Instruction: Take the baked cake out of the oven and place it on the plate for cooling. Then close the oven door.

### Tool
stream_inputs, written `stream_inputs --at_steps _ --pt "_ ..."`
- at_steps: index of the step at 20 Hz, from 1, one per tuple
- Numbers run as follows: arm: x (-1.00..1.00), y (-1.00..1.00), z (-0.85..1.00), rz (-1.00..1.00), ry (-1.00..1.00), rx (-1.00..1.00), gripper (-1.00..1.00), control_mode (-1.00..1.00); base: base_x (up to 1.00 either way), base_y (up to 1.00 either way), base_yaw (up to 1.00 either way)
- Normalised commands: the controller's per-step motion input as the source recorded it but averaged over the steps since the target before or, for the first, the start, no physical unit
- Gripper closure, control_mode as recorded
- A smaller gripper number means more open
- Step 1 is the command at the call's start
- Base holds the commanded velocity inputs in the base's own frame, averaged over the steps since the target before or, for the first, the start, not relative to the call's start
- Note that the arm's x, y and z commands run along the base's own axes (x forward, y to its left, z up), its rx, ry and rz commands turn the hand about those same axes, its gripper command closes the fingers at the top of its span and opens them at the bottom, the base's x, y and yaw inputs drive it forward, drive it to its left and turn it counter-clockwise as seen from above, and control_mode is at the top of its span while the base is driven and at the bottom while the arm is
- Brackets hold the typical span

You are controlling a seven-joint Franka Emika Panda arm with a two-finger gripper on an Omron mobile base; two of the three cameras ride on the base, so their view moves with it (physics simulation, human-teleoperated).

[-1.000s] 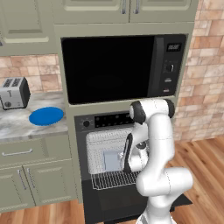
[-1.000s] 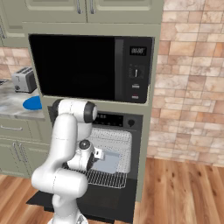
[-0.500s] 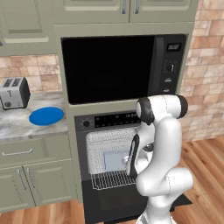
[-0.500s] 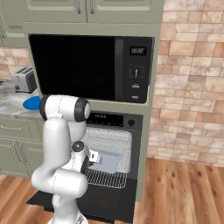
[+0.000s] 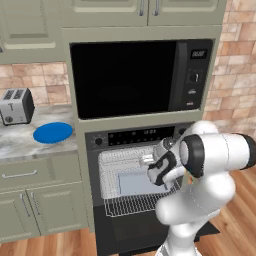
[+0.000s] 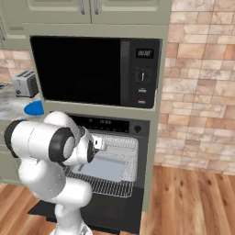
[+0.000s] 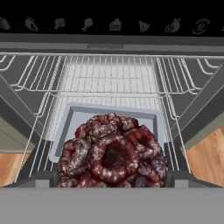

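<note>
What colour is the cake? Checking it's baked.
Dark reddish brown, lumpy cake; clearest in the hand view.

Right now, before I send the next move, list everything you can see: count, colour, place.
baked cake: one, dark brown, held in claw at oven mouth
tray: one, grey, on pulled-out wire rack
oven: one, black, below microwave
oven door: one, dark, dropped open
microwave: one, black, above oven
plate: one, blue, on counter left of oven
toaster: one, silver, behind plate
claw: one, dark, closed on cake at oven mouth
</note>
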Motion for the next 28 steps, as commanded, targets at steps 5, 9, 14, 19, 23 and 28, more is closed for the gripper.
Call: stream_inputs --at_steps 5,9,14,19,23,28 --pt "-0.94 -0.01 0.67 0.0 0.0 0.0 1.0 -1.0 0.0 0.0 0.0" --pt "-1.0 -0.1 0.66 0.0 0.0 0.0 1.0 -1.0 0.0 0.0 0.0" --pt "-0.99 -0.04 0.72 0.0 0.01 0.01 1.0 -1.0 0.0 0.0 0.0" --pt "-0.93 -0.02 0.78 0.0 0.02 0.01 1.0 -1.0 0.0 0.0 0.0" --pt "-0.74 -0.01 0.84 0.0 0.03 0.0 1.0 -1.0 0.0 0.0 0.0" --pt "-0.56 -0.03 0.75 0.0 0.04 0.0 1.0 -1.0 0.0 0.0 0.0"
